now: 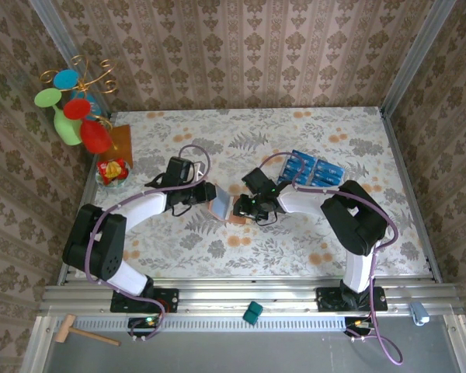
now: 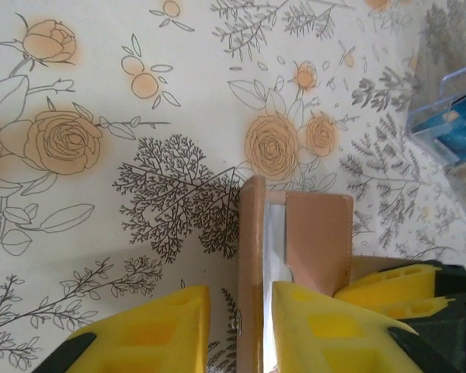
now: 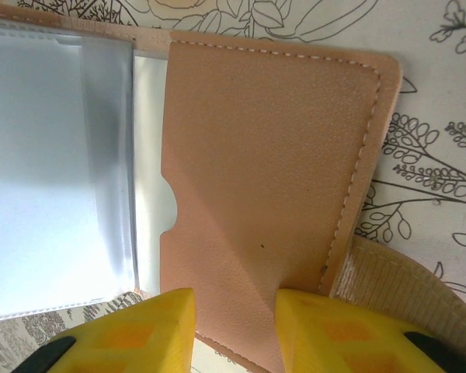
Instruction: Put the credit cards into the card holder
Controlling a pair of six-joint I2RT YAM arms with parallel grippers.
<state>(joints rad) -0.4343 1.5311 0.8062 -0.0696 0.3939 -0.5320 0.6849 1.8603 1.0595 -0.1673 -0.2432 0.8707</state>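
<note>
As left gripper (image 2: 239,303) has jaws apart around a holder flap and right gripper (image 3: 233,301) clamps jaws on the holder (image 3: 256,155), opening it, one likely must back off to fetch cards (image 1: 314,169).

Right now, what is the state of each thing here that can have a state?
wallet: open, gripped by the right end effector only; the visible clear sleeve looks empty.
left end effector: part open around one wallet cover.
right end effector: shut on the leather pocket flap.
cards: stacked in the clear tray, untouched.
</note>
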